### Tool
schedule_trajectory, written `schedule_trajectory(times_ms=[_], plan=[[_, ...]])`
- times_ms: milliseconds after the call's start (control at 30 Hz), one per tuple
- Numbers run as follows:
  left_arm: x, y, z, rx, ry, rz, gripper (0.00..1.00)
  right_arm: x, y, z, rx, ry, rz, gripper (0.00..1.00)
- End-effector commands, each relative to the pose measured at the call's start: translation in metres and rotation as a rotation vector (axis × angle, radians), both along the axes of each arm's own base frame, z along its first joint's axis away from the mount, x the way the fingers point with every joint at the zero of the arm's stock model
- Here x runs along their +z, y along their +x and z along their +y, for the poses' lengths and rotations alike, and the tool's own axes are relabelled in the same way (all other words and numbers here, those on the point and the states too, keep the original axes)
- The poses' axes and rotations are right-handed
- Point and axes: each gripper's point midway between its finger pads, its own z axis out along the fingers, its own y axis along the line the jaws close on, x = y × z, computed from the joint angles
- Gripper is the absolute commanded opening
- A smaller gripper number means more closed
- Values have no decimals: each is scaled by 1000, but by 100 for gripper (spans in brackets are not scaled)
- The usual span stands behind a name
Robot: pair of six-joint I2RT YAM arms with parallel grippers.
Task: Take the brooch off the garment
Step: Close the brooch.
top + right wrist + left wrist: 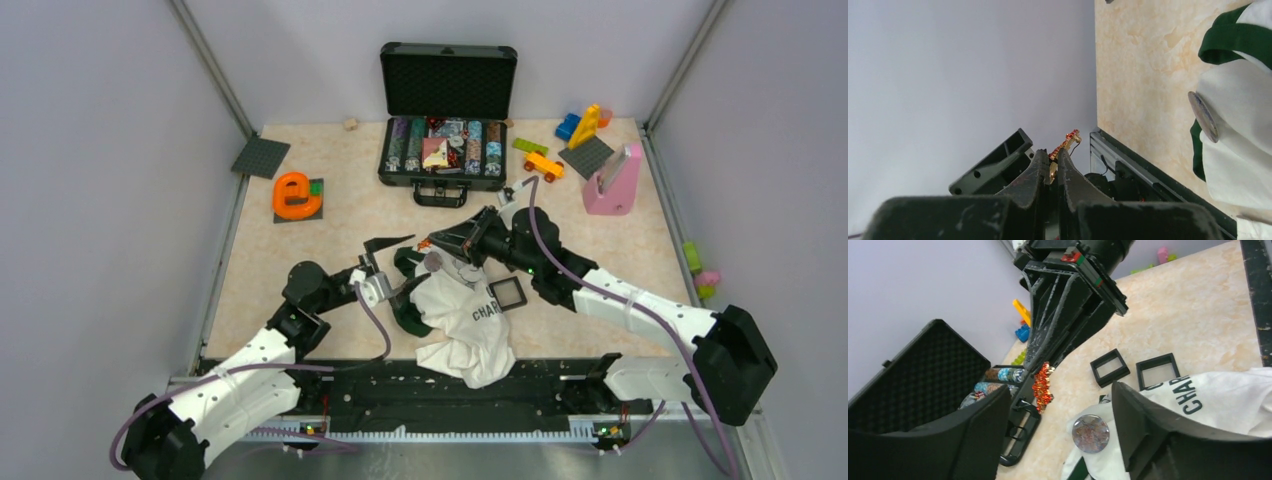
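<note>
The brooch (1068, 140), a tiny orange-red and gold pin, is pinched between the shut fingers of my right gripper (1052, 157). It is held in the air, apart from the garment. It also shows in the left wrist view (1042, 385) and in the top view (424, 244), at the tip of the right gripper (432, 243). The garment (470, 325) is a crumpled white shirt with green trim and a round glass badge (1090, 434) on it. My left gripper (400, 275) is open over the shirt's upper left edge, with one finger (1148, 425) above the cloth.
An open black case (445, 150) with chips stands at the back. Two small black square frames (1108, 367) lie beside the shirt. An orange letter "e" (293, 195) is at the left. A toy car (543, 165), blocks and a pink stand (613, 180) are at the back right.
</note>
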Motion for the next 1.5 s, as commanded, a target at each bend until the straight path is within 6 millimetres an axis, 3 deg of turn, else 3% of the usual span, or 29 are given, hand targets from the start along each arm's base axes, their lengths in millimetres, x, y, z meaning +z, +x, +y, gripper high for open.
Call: schedule_trajectory(times_ms=[0, 100, 200, 300, 433, 567, 767, 933, 1167, 1300, 1467], plan=[[17, -14, -6, -71, -71, 50, 92, 17, 4, -1, -33, 11, -77, 0], [11, -16, -3, -60, -108, 138, 96, 19, 8, -4, -29, -29, -168, 0], [8, -16, 0, -34, -141, 228, 97, 27, 3, -4, 43, -91, -400, 0], [13, -8, 1, 5, -236, 399, 99, 31, -12, -1, 168, -131, -592, 0], [19, -4, 0, 32, -279, 589, 99, 33, -29, -3, 302, -105, -706, 0], [26, -14, 3, -3, -311, 562, 99, 33, -36, -8, 338, -73, -742, 0], [28, -1, 32, 140, -524, 602, 99, 33, -40, -11, 352, -79, -767, 0], [29, -9, 35, 118, -523, 580, 99, 33, -40, -16, 336, -103, -783, 0], [34, -12, 32, 82, -540, 546, 99, 38, -43, -15, 357, -90, -797, 0], [29, -37, 12, -75, -349, 372, 99, 41, -49, -13, 390, -76, -803, 0], [26, -36, 4, -106, -282, 303, 99, 49, -59, -12, 446, -43, -822, 0]])
